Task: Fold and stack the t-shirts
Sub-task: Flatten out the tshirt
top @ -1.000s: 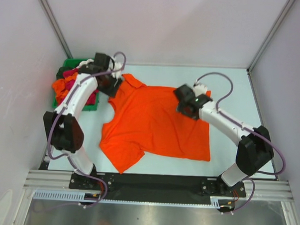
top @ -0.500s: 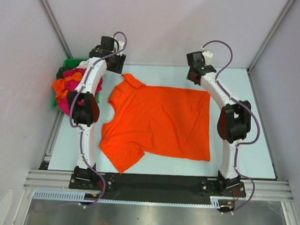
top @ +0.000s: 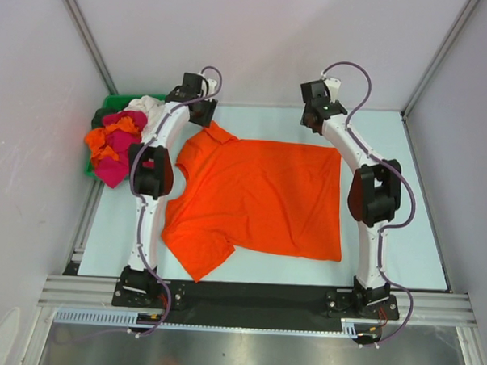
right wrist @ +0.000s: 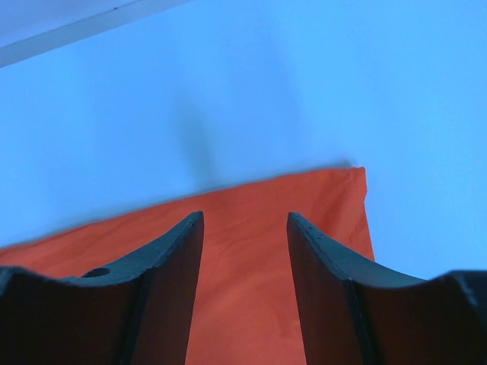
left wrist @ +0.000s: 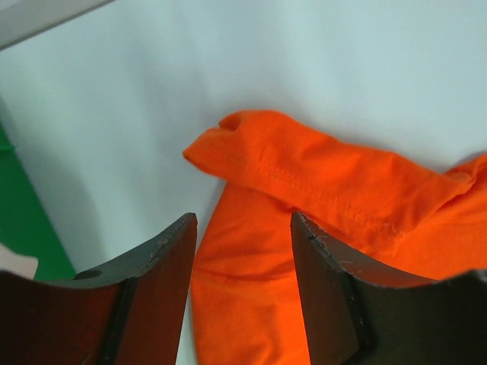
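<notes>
Left pincer [left wrist: 243,228] released, dark fingers [left wrist: 156,258] apart with nothing between them, poised over the folded-over far sleeve [left wrist: 319,179] of the orange t-shirt [top: 259,195]. Right pincer [right wrist: 245,220] likewise released and gripping nothing, fingers apart above the far right corner [right wrist: 346,186] of the same shirt's hem. Contact between fingertips and cloth: none on either side.

From above: both arms stretched toward the far edge of the pale table [top: 398,157], one at each far end of the shirt. Orange t-shirt spread mostly flat in the middle of the table, neck end toward the left arm, hem toward the right arm, near sleeve jutting toward the arm bases, far sleeve creased back on itself.

At the far left, beside the spread shirt but apart from it, a green bin [top: 111,104] heaped with crumpled t-shirts [top: 116,145] in magenta, orange and white, spilling over its rim.
</notes>
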Controlling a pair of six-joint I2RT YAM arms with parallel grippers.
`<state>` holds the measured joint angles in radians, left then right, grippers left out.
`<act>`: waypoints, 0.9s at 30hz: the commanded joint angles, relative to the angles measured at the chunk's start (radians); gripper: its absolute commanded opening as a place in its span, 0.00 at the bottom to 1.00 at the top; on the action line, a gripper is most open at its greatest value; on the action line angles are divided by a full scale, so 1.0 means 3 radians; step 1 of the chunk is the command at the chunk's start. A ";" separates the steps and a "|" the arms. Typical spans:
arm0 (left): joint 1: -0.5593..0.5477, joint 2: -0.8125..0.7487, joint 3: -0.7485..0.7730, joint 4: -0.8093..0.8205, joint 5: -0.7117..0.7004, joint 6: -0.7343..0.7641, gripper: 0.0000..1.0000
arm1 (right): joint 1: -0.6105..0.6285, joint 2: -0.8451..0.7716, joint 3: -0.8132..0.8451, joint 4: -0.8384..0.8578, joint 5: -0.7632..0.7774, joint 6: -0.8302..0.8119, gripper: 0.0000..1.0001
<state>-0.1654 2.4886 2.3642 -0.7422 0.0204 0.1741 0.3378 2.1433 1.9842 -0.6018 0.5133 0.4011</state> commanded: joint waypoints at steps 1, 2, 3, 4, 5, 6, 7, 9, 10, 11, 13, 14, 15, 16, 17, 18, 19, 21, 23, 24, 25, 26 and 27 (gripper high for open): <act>-0.0001 0.0050 0.0183 0.0407 0.0019 -0.0094 0.58 | 0.0106 -0.0057 -0.0104 0.0139 0.0058 -0.0100 0.53; 0.0004 0.0060 0.0183 0.0438 0.0019 -0.0135 0.58 | 0.0121 -0.0078 -0.0130 0.0155 0.0053 -0.0110 0.53; 0.0009 0.0060 0.0183 0.0454 0.0034 -0.0166 0.58 | 0.0157 -0.0113 -0.0156 0.0165 0.0063 -0.0110 0.53; 0.0009 0.0070 0.0183 0.0500 0.0044 -0.0197 0.57 | 0.0173 -0.0134 -0.0207 0.0180 0.0094 -0.0125 0.53; 0.0009 0.0075 0.0178 0.0520 0.0009 -0.0273 0.56 | 0.0193 -0.0154 -0.0227 0.0186 0.0109 -0.0135 0.53; 0.0019 0.0090 0.0183 0.0536 -0.0001 -0.0309 0.56 | 0.0219 -0.0185 -0.0248 0.0206 0.0125 -0.0151 0.53; 0.0014 0.0101 0.0188 0.0561 -0.0017 -0.0380 0.56 | 0.0229 -0.0205 -0.0268 0.0216 0.0135 -0.0156 0.53; 0.0014 0.0152 0.0239 0.0562 -0.0063 -0.0442 0.55 | 0.0239 -0.0267 -0.0325 0.0211 0.0135 -0.0141 0.53; 0.0019 0.0167 0.0254 0.0556 -0.0063 -0.0488 0.54 | 0.0239 -0.0282 -0.0365 0.0206 0.0140 -0.0125 0.53; 0.0019 0.0177 0.0249 0.0546 -0.0063 -0.0499 0.54 | 0.0239 -0.0308 -0.0396 0.0211 0.0145 -0.0115 0.53; 0.0014 0.0183 0.0224 0.0516 -0.0063 -0.0524 0.52 | 0.0239 -0.0389 -0.0452 0.0211 0.0171 -0.0105 0.53; 0.0014 0.0193 0.0204 0.0505 -0.0159 -0.0524 0.50 | 0.0244 -0.0420 -0.0524 0.0236 0.0171 -0.0100 0.53; 0.0014 0.0213 0.0208 0.0460 -0.0180 -0.0519 0.50 | 0.0244 -0.0471 -0.0560 0.0252 0.0176 -0.0095 0.53; 0.0014 0.0234 0.0219 0.0434 -0.0191 -0.0489 0.50 | 0.0249 -0.0497 -0.0601 0.0252 0.0176 -0.0089 0.53; 0.0014 0.0259 0.0269 0.0398 -0.0206 -0.0478 0.50 | 0.0244 -0.0512 -0.0641 0.0267 0.0171 -0.0084 0.53; 0.0019 0.0295 0.0285 0.0362 -0.0226 -0.0468 0.50 | 0.0244 -0.0528 -0.0657 0.0262 0.0171 -0.0084 0.53; 0.0025 0.0305 0.0295 0.0357 -0.0232 -0.0458 0.50 | 0.0249 -0.0553 -0.0667 0.0262 0.0176 -0.0074 0.53; 0.0030 0.0315 0.0285 0.0347 -0.0232 -0.0448 0.51 | 0.0255 -0.0579 -0.0718 0.0262 0.0176 -0.0054 0.53; 0.0030 0.0326 0.0290 0.0342 -0.0272 -0.0437 0.52 | 0.0260 -0.0604 -0.0749 0.0272 0.0171 -0.0038 0.53; 0.0035 0.0341 0.0290 0.0321 -0.0273 -0.0422 0.52 | 0.0265 -0.0610 -0.0769 0.0273 0.0171 -0.0018 0.53; 0.0035 0.0351 0.0285 0.0321 -0.0278 -0.0407 0.52 | 0.0265 -0.0620 -0.0780 0.0273 0.0166 -0.0003 0.53; 0.0035 0.0356 0.0290 0.0316 -0.0288 -0.0402 0.52 | 0.0275 -0.0625 -0.0790 0.0267 0.0171 -0.0003 0.53; 0.0035 0.0362 0.0290 0.0321 -0.0293 -0.0386 0.52 | 0.0275 -0.0630 -0.0815 0.0272 0.0166 0.0008 0.53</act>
<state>-0.1616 2.5904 2.4016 -0.6453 -0.0463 0.0521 0.4137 2.0026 1.7596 -0.5457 0.5419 0.3878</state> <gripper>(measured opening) 0.518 0.533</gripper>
